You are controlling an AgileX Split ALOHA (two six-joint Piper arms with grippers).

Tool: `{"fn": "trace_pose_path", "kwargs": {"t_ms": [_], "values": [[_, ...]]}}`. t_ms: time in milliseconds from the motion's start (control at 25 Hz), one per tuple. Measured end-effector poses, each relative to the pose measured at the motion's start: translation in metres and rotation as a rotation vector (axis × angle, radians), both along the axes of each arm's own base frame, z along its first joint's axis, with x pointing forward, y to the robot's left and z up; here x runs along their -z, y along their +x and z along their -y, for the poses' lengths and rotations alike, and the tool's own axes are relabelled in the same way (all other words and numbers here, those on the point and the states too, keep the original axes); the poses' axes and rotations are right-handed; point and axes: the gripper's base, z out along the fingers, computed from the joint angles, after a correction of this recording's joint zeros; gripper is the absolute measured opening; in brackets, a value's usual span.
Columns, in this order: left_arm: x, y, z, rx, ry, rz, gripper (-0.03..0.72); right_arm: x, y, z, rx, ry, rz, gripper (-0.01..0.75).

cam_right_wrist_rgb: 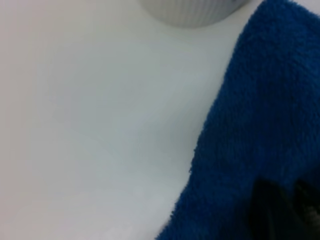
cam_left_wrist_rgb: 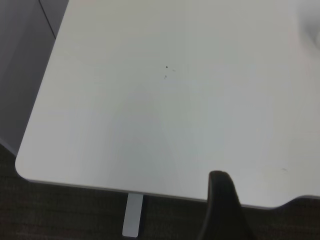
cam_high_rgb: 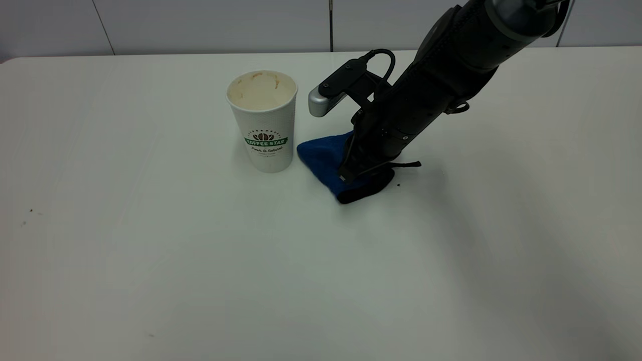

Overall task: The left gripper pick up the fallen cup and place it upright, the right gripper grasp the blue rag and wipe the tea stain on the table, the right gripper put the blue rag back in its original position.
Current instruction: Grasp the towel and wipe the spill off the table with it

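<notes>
A large, smooth white tabletop [cam_high_rgb: 150, 260] with rounded corners fills nearly the whole exterior view. Along the 12 o'clock edge stands a pale grey panelled wall [cam_high_rgb: 210, 22], split by thin dark seams. In the left wrist view a dark, finely textured floor [cam_left_wrist_rgb: 65, 215] shows past the tabletop's edge, with a pale metal leg [cam_left_wrist_rgb: 133, 215] under it. Light is soft and even, with faint shadows.
</notes>
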Motion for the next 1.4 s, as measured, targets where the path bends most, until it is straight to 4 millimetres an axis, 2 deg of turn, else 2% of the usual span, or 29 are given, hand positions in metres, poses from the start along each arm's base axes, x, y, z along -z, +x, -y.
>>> {"fn": "trace_pose_path", "kwargs": {"t_ms": [160, 320, 720, 1000, 1240, 1400], "values": [[0.0, 0.0, 0.0, 0.0, 0.0, 0.0, 0.499, -0.002, -0.002, 0.003, -0.01, -0.034, -0.056, 0.035], [0.0, 0.0, 0.0, 0.0, 0.0, 0.0, 0.499, -0.003, 0.0, 0.02, 0.077, -0.061, -0.123, 0.035], [0.0, 0.0, 0.0, 0.0, 0.0, 0.0, 0.499, -0.006, 0.029, 0.111, 0.415, -0.108, -0.095, 0.035], [0.0, 0.0, 0.0, 0.0, 0.0, 0.0, 0.499, -0.008, 0.035, 0.162, 0.587, -0.127, -0.112, 0.036], [0.0, 0.0, 0.0, -0.001, -0.001, 0.0, 0.499, -0.013, 0.033, 0.186, 0.716, -0.16, -0.155, 0.048], [0.0, 0.0, 0.0, -0.001, -0.001, 0.0, 0.499, -0.018, 0.028, 0.193, 0.721, -0.219, -0.197, 0.109]]}}
